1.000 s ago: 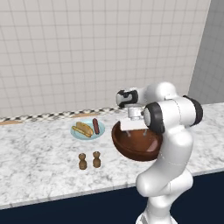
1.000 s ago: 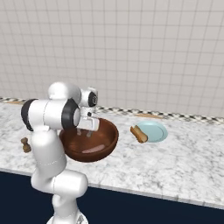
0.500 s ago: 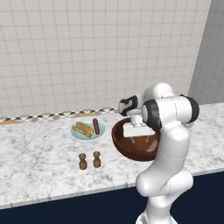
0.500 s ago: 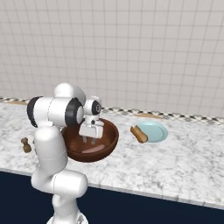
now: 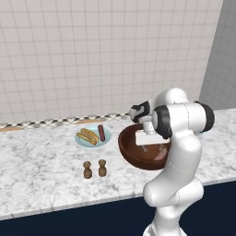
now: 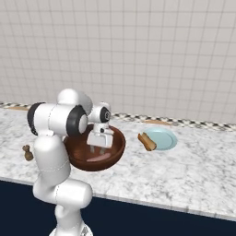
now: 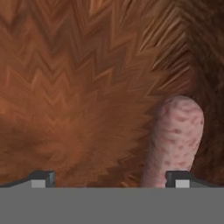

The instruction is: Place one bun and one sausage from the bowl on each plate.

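the bowl (image 5: 138, 156) sits on the marble counter (image 5: 37, 170), around the middle of its depth, with the arm bent down over it. in the right base view the bowl (image 6: 113, 154) is just in front of the robot's white body, and the gripper (image 6: 95, 149) reaches down inside it, fingers pointing at the bottom. in the hand view the bowl's wood grain (image 7: 78, 87) is very close, and a pink, speckled sausage (image 7: 175, 135) lies on it, running up from beside the right fingertip. the two fingertips (image 7: 43, 178) stand wide apart with bare wood between them, so the gripper is released and holds nothing; the sausage is at the inner side of the right tip rather than centred in the gap.

in the left base view the gripper (image 5: 150, 146) is partly hidden behind the forearm, low inside the bowl.

to the left of the bowl, a pale blue plate (image 5: 107, 135) carries a bun (image 5: 87, 137) and a dark red sausage (image 5: 101, 132) side by side. on the other side, in the right base view, a second plate (image 6: 163, 138) carries only a bun (image 6: 147, 141), which lies across its rim nearest the bowl.

in front of the first plate, two small brown shakers (image 5: 93, 169) stand upright next to each other. behind everything a tiled wall (image 5: 92, 55) rises, with a checkered strip along its base.
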